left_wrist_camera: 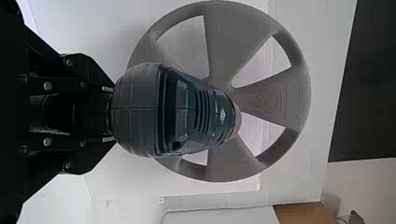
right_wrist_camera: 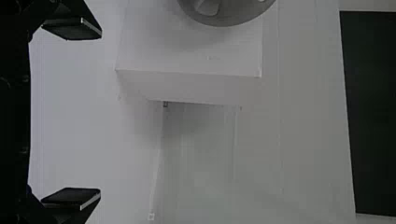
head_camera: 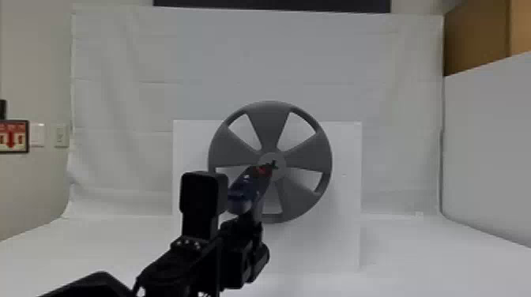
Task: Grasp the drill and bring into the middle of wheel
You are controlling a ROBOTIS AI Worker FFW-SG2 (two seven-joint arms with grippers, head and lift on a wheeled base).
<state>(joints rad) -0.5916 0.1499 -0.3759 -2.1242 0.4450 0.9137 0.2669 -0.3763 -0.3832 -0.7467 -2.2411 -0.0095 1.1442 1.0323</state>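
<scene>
Writing noted first: one black-framed, rectangular sign with a red downward arrow (head_camera: 15,136) on the left wall, and one small pale mark on the drill's casing in the left wrist view. Counted: one dark blue-and-black power drill (head_camera: 241,195), gripped by the left gripper (head_camera: 240,225); one round grey wheel (head_camera: 302,199) with five openings, mounted at one white rectangular panel (head_camera: 345,237). The drill's tip is seen over the hub; contact cannot be told. The right gripper (right_wrist_camera: 97,114) is empty, its two fingers spread apart.
</scene>
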